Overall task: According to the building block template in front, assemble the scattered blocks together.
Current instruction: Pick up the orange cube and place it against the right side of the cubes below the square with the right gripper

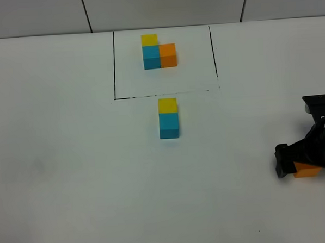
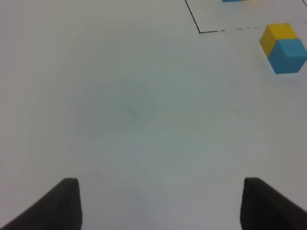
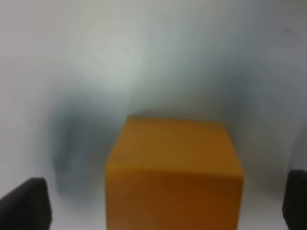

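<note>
The building block template (image 1: pixel 159 53) is a yellow, blue and orange L-shaped cluster inside a black drawn outline at the table's back. Just in front of the outline, the scattered yellow cube (image 1: pixel 167 105) touches the light blue cube (image 1: pixel 168 125); both also show in the left wrist view, yellow (image 2: pixel 277 34) and blue (image 2: pixel 288 55). The scattered orange cube (image 1: pixel 307 171) lies at the right edge of the table. My right gripper (image 1: pixel 304 166) is open and low around it, with the cube (image 3: pixel 172 167) between the fingers and gaps on both sides. My left gripper (image 2: pixel 160 206) is open and empty over bare table.
The white table (image 1: pixel 72 159) stretches wide to the left and front. A corner of the template's black outline (image 2: pixel 199 31) shows in the left wrist view. A tiled wall (image 1: pixel 162 7) runs behind the table.
</note>
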`<state>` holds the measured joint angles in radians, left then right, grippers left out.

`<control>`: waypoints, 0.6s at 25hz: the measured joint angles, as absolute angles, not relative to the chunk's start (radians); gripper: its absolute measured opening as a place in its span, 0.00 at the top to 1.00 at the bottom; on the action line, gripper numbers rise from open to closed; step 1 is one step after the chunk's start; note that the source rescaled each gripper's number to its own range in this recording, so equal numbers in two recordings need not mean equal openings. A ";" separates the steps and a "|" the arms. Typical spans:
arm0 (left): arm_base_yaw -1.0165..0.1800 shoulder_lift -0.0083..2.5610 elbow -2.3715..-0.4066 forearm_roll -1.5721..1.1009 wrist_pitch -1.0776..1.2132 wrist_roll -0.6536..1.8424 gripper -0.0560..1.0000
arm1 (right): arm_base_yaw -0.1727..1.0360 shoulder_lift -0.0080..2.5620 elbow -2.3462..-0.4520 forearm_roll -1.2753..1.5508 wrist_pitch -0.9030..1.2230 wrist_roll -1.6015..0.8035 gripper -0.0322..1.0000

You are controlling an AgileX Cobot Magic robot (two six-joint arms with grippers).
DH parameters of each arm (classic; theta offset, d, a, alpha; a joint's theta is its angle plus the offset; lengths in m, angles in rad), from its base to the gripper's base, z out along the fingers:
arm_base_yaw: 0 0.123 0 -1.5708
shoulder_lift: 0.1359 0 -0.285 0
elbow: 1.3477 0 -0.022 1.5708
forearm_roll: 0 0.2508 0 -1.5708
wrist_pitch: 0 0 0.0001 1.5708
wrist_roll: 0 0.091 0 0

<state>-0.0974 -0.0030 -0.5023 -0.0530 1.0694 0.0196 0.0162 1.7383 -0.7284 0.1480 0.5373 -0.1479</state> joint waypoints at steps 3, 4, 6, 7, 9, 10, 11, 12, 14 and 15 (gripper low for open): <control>-0.097 -0.003 -0.502 -0.053 1.069 0.020 0.49 | 0.016 1.760 -0.729 0.155 0.531 -0.154 0.10; -0.097 -0.003 -0.502 -0.053 1.069 0.020 0.49 | 0.016 1.761 -0.729 0.155 0.530 -0.154 0.12; -0.097 -0.003 -0.502 -0.053 1.069 0.020 0.49 | 0.015 1.762 -0.729 0.153 0.526 -0.154 0.20; -0.097 -0.003 -0.502 -0.053 1.069 0.020 0.49 | 0.015 1.762 -0.729 0.150 0.525 -0.154 0.26; -0.097 -0.003 -0.502 -0.053 1.069 0.020 0.49 | 0.015 1.762 -0.729 0.145 0.514 -0.154 0.41; -0.097 -0.003 -0.502 -0.053 1.069 0.020 0.49 | 0.015 1.763 -0.729 0.145 0.511 -0.154 0.51; -0.097 -0.003 -0.502 -0.053 1.069 0.020 0.49 | 0.015 1.763 -0.729 0.145 0.505 -0.154 0.62; -0.097 -0.003 -0.502 -0.053 1.069 0.020 0.49 | 0.015 1.764 -0.729 0.146 0.501 -0.155 0.77; -0.097 -0.003 -0.502 -0.053 1.069 0.020 0.49 | 0.017 1.766 -0.730 0.144 0.499 -0.173 0.93; -0.097 -0.003 -0.502 -0.053 1.069 0.020 0.49 | 0.022 1.767 -0.734 0.139 0.503 -0.194 0.94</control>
<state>-0.0974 -0.0030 -0.5023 -0.0530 1.0694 0.0196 0.0222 1.7670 -0.7336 0.1388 0.5033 -0.1944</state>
